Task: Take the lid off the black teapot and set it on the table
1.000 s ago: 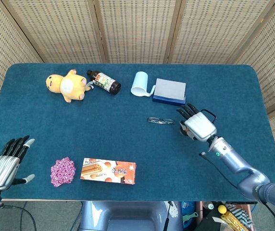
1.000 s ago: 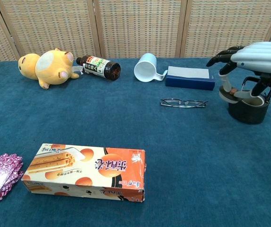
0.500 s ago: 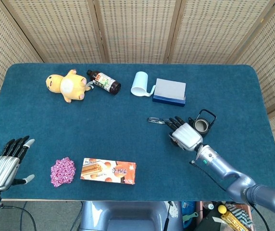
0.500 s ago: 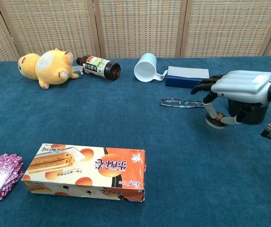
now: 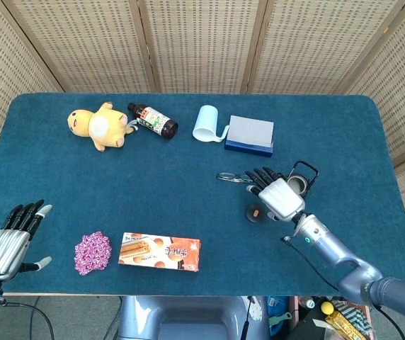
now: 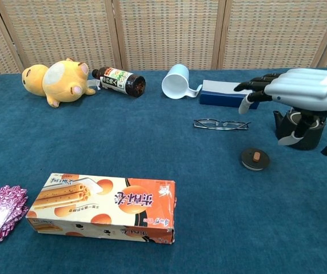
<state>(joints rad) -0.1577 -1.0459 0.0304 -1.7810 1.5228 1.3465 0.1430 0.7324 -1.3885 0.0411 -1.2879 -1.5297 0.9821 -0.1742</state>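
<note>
The round black lid with a brown knob (image 6: 255,158) is seen lying flat on the blue felt tabletop (image 5: 188,184), just in front of the right hand (image 6: 300,89) and near the open black teapot (image 6: 300,130), which stands upright behind that hand. The right hand is raised above the cloth with fingers extended and spread, nothing being held. The left hand (image 5: 8,239) is held at the near left edge, fingers apart and empty.

Thin wire-framed spectacles (image 6: 221,124) lie between the lid and a dark blue box with a grey top (image 5: 251,134). A white mug (image 5: 207,124) is tipped on its side beside the box. Further left, a dark glass bottle (image 5: 153,120) lies against a yellow plush toy (image 5: 100,125). Toward the near edge, an orange biscuit carton (image 6: 103,208) and a pink crinkled packet (image 5: 92,252) are laid well apart from the lid.

Woven rattan screens (image 5: 202,42) close off the back.
</note>
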